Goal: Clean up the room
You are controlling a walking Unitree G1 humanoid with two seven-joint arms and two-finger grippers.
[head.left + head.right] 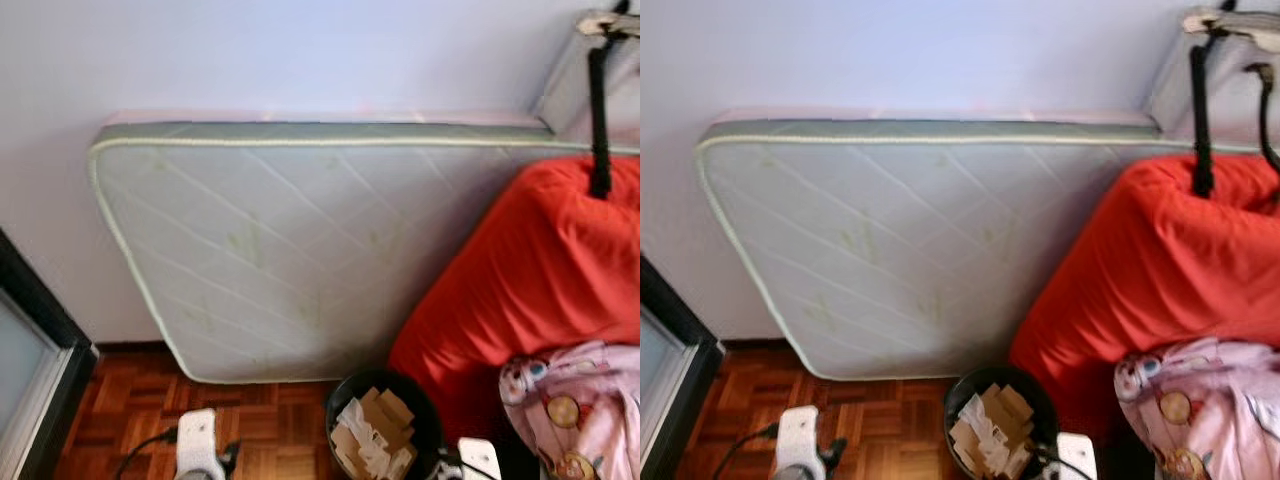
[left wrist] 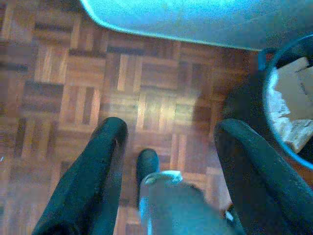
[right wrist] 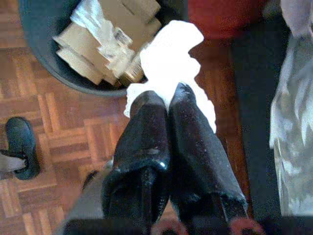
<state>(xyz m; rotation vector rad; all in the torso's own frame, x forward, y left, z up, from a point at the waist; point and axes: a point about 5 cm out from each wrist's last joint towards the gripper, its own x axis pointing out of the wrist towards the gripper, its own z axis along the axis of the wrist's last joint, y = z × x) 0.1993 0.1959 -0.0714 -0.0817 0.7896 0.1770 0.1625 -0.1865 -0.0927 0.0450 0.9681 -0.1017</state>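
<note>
- Right pincer [image 3: 166, 105] clenched on a white crumpled paper [image 3: 171, 58], held just beside the black waste bin [image 3: 34, 44] of cardboard scraps [image 1: 372, 428]
- Left pincer [image 2: 168, 161] released, above parquet floor [image 2: 73, 73]
- Mattress [image 1: 300, 250] leans on wall; red beanbag [image 1: 540, 270] beside bin

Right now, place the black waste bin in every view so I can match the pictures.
Left eye view: black waste bin at bottom centre, on the parquet before the mattress.
Right eye view: bottom centre, slightly further left.
Left wrist view: its rim curves along the right edge, beside the open left tool.
Right wrist view: top left, above the right tool, shut on white paper.
Shared landmark: the cardboard scraps inside the bin.
</note>
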